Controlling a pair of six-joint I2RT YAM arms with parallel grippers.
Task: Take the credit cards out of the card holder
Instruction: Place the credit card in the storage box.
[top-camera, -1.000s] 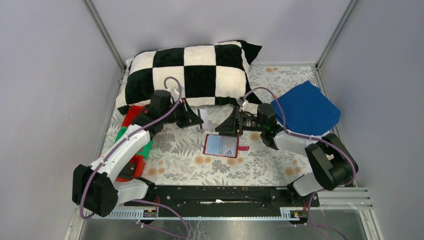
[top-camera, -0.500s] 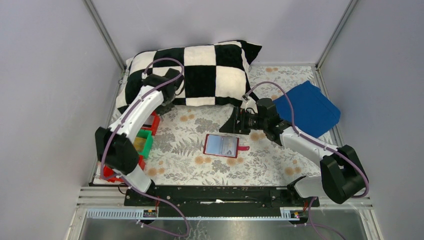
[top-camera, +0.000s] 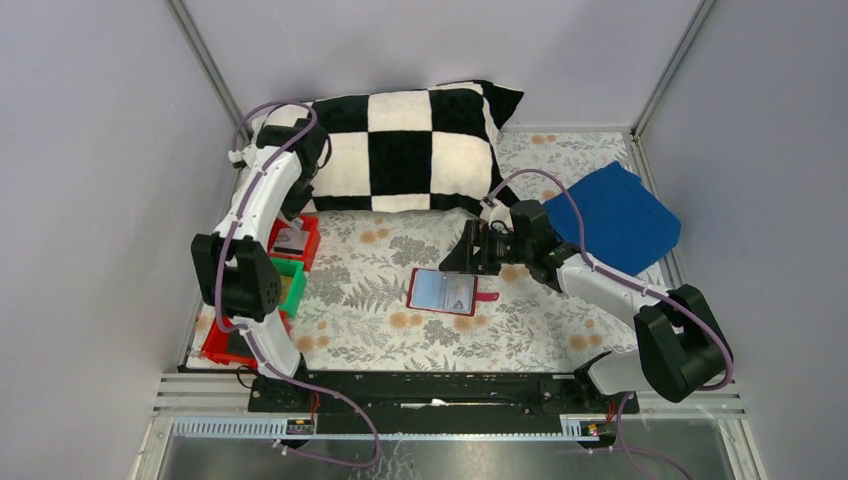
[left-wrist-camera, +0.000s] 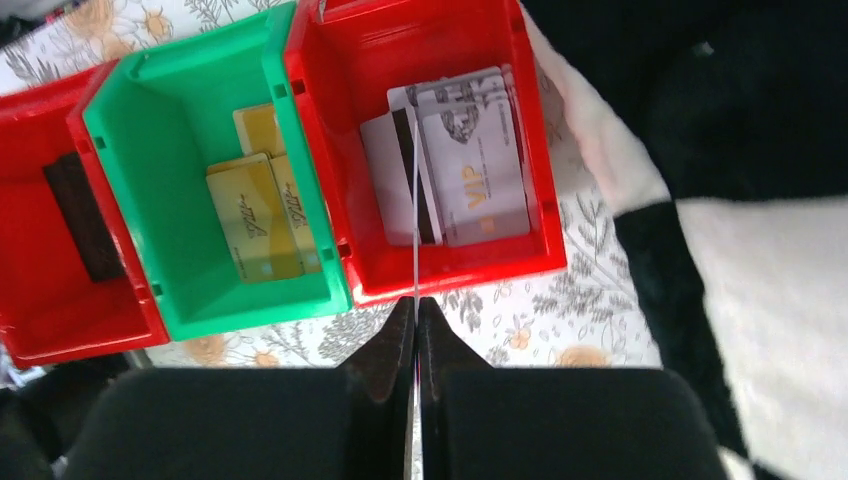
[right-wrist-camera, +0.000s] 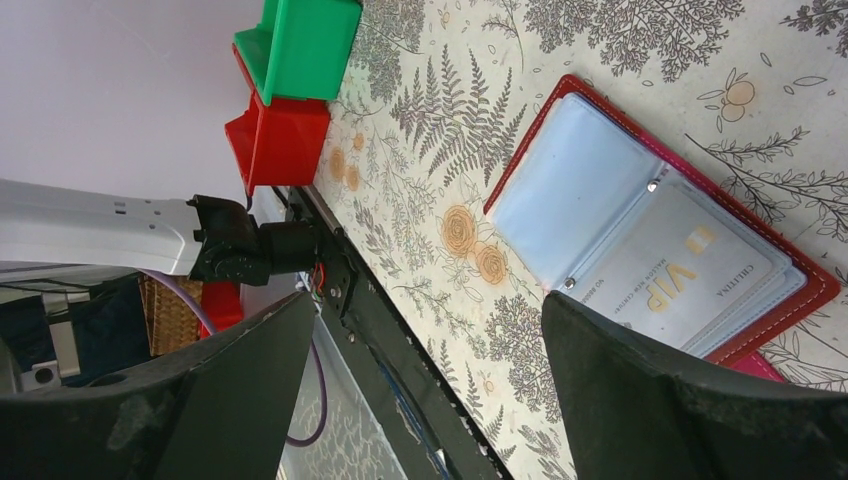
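From above, the left gripper (top-camera: 293, 228) is seen held over the far red tray (top-camera: 313, 240), at the left of the floral table (top-camera: 350, 320) and just in front of the chequered pillow (top-camera: 400, 150). The card holder (top-camera: 445, 291) lies open mid-table, with the right gripper (top-camera: 468, 255) just beyond its far edge and a blue cloth (top-camera: 612, 218) off to the right. In the left wrist view, the fingers (left-wrist-camera: 390, 345) are shown pressed together on a thin pale card (left-wrist-camera: 414, 240), seen edge-on above the pale grey cards (left-wrist-camera: 475, 160) lying in that tray. Yellow cards (left-wrist-camera: 255, 215) are seen in the green tray (left-wrist-camera: 130, 150) beside it. In the right wrist view, the fingers (right-wrist-camera: 640, 400) are spread wide with nothing between them, and a VIP card (right-wrist-camera: 690, 265) is seen inside the holder's clear sleeve.
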